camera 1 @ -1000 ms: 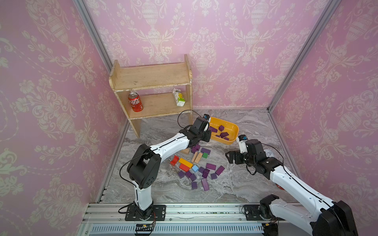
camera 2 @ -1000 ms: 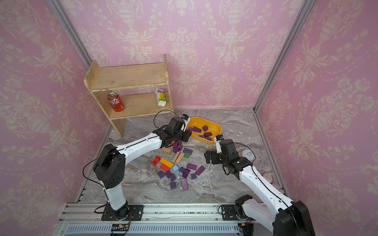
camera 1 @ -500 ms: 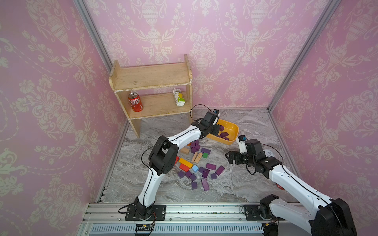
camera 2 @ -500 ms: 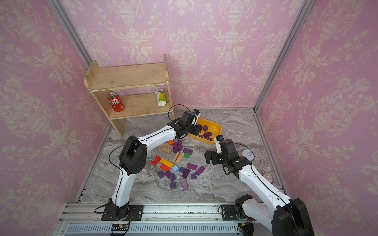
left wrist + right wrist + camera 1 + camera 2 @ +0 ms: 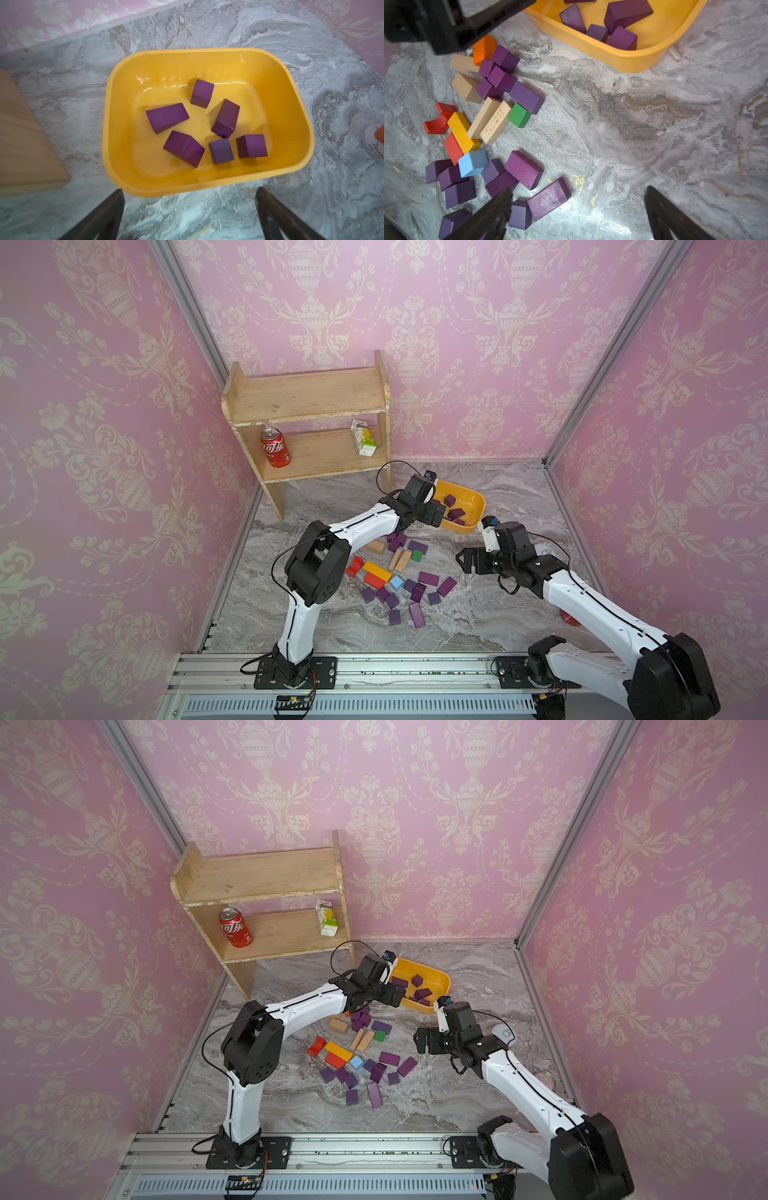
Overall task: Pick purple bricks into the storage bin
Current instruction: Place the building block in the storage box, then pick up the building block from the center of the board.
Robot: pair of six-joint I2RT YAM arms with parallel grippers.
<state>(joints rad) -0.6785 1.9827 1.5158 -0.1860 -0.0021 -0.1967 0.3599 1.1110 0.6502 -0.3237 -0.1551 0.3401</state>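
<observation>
The storage bin (image 5: 116, 124) is a shallow yellow-orange tub on the marble floor, seen in both top views (image 5: 478, 506) (image 5: 444, 982). Several purple bricks (image 5: 167, 117) lie inside it. More purple bricks (image 5: 428, 578) (image 5: 523, 169) lie scattered on the floor in front of the bin, mixed with other blocks. My left gripper (image 5: 189, 190) (image 5: 439, 516) hangs open and empty over the bin's near-left edge. My right gripper (image 5: 579, 189) (image 5: 462, 562) is open and empty, to the right of the floor pile, with a purple bar (image 5: 549, 198) between its fingers' lines.
A wooden shelf (image 5: 307, 398) at the back left holds a red can (image 5: 275, 447) and a small carton (image 5: 363, 437). Orange (image 5: 483, 48), green (image 5: 519, 115), yellow (image 5: 460, 133), red, blue and tan blocks (image 5: 493, 122) sit among the purple ones. Pink walls close three sides.
My left gripper shifted only a little at the bin's edge and went from partly closed to open. The right arm has stayed put.
</observation>
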